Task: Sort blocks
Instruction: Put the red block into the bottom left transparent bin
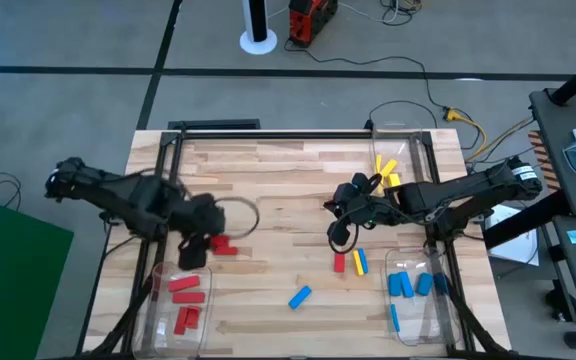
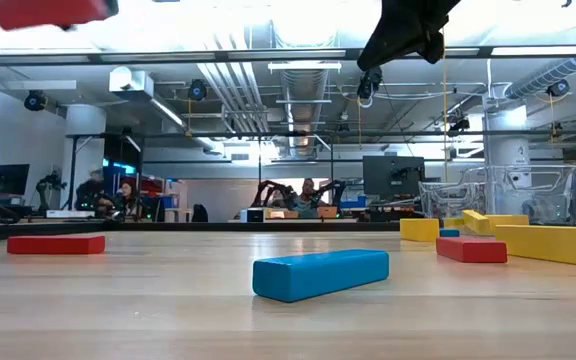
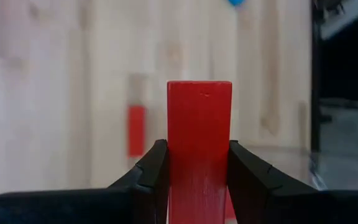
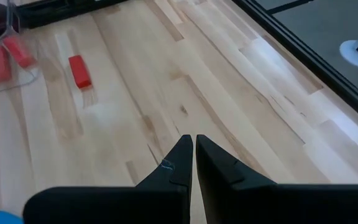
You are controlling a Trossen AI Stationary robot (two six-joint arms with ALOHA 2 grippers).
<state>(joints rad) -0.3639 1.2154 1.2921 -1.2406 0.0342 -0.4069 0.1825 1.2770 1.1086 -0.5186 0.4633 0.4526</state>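
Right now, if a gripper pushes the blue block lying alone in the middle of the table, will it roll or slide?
The blue block will probably slide, not roll: its faces look flat and it lies on its long side. It seems rigid, with straight edges. The smooth wooden table may let it skid or turn.

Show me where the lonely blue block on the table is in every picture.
High view: blue block, lower middle of the table.
Low view: front centre.
Left wrist view: a sliver at the picture's edge.
Right wrist view: a corner of the picture.
Landmark: the loose red block, seen in all four.
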